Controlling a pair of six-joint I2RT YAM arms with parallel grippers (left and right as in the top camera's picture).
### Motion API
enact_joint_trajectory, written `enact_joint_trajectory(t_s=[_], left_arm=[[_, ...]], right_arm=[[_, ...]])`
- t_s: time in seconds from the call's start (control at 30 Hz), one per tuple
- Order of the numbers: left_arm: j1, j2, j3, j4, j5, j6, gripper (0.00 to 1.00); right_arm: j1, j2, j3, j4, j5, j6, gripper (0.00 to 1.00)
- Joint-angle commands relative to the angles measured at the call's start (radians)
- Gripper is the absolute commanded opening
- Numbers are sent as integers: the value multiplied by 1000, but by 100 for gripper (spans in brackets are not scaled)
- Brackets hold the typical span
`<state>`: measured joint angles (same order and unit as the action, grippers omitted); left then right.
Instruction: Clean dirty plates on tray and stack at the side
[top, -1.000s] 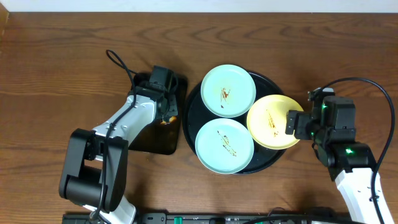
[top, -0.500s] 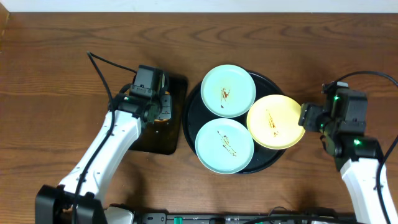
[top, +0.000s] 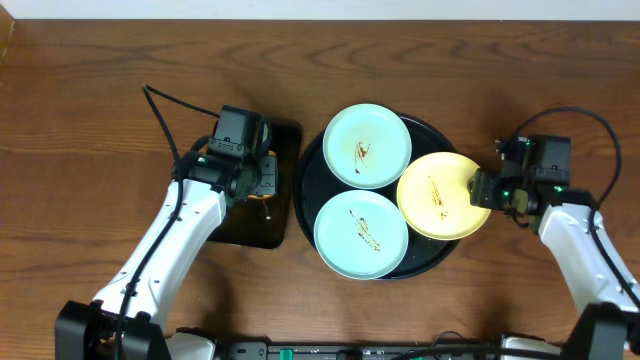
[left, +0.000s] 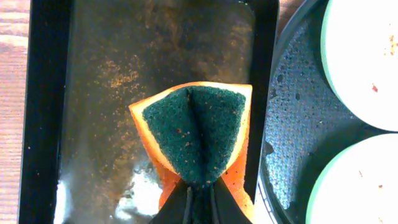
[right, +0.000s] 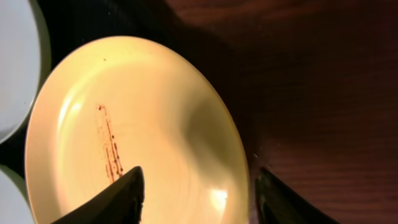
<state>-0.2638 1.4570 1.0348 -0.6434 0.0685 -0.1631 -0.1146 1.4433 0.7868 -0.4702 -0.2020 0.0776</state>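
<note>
The round black tray (top: 308, 185) holds two mint-green plates (top: 366, 146) (top: 361, 234) and a yellow plate (top: 438, 195), all with thin brown smears. The yellow plate overhangs the tray's right rim. My right gripper (top: 482, 190) is open at that plate's right edge; in the right wrist view its fingers (right: 199, 180) straddle the yellow plate's rim (right: 137, 118). My left gripper (top: 262, 182) is shut on an orange and green sponge (left: 193, 127), folded between the fingers above the rectangular tray.
The small rectangular black tray (top: 240, 225), wet and speckled (left: 93, 93), lies just left of the round tray (left: 292, 124). Brown wood tabletop (top: 560, 100) surrounds both trays. The left arm's cable loops at the back left (top: 160, 105).
My left arm swung its elbow out while its gripper stayed over the rectangular tray with the sponge. My right gripper drew back to the right, then returned to the yellow plate's edge.
</note>
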Motion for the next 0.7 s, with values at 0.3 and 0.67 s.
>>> enact_joint_trajectory(t_s=[0.3,0.67], left_arm=[[3,1,14,-4,2,13,8],[3,1,14,-4,17,13,7]], right_arm=[[-15,113,14,14,-28,-4,22],[-15,112,14,10,-27,-4,1]])
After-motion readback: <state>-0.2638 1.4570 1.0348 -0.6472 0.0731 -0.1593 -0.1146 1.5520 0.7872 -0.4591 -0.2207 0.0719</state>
